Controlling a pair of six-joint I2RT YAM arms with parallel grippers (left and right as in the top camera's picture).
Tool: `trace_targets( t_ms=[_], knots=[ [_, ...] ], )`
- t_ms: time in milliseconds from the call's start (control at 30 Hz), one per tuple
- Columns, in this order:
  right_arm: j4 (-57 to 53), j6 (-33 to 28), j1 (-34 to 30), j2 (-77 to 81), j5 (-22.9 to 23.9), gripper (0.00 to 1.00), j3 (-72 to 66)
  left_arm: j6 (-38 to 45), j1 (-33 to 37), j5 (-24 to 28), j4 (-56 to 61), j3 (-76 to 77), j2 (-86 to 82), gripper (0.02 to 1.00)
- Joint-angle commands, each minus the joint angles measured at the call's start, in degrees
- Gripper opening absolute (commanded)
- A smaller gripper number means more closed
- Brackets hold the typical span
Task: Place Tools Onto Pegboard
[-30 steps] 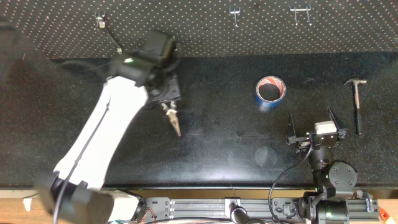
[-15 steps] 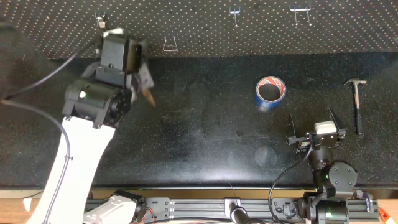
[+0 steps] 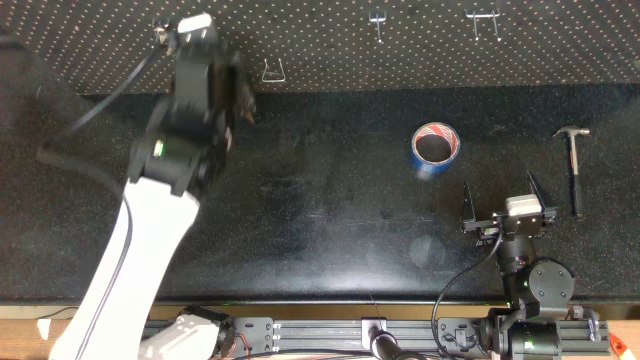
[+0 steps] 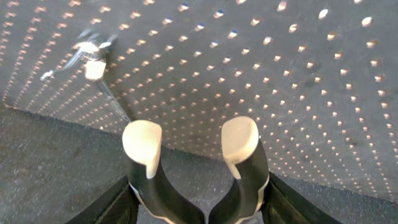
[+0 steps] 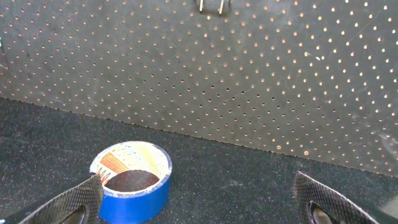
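Note:
My left gripper (image 4: pixel 196 208) is shut on a pair of pliers (image 4: pixel 239 149), whose two cream-tipped black handles point at the pegboard (image 4: pixel 298 74). A metal peg hook (image 4: pixel 90 53) sticks out of the board just beside the handles. From above, the left gripper (image 3: pixel 225 95) is raised against the board's left part, near that hook (image 3: pixel 163 35). A roll of blue tape (image 3: pixel 435 148) and a hammer (image 3: pixel 573 165) lie on the black table. My right gripper (image 3: pixel 503 205) rests open near the front right, facing the tape (image 5: pixel 132 177) from a distance.
More hooks hang on the pegboard: a wire loop (image 3: pixel 272 72), one at the centre (image 3: pixel 377 20) and a double one at the right (image 3: pixel 484 20). The double hook also shows above and to the right of the tape. The black table (image 3: pixel 330 220) has open room in the middle.
The left arm has lifted the pliers off the table and swung them up and left to the pegboard near the left hook. The right arm has not moved.

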Motion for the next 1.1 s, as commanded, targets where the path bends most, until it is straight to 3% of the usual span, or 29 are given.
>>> trace_targets(
  t_ms=[33, 367, 1100],
  knots=[
    [-0.4, -0.4, -0.3, -0.6, 0.5, 0.996, -0.1, 0.8, 0.3, -0.1, 19.8, -16.0, -9.7, 0.027],
    [-0.4, -0.4, -0.3, -0.6, 0.5, 0.991, -0.1, 5.5, 0.2, 1.7, 51.5, -19.1, 6.3, 0.027],
    [-0.4, -0.4, -0.3, -0.6, 0.5, 0.993, -0.1, 13.9, 0.2, 5.9, 56.9, -19.1, 15.0, 0.029]
  ],
)
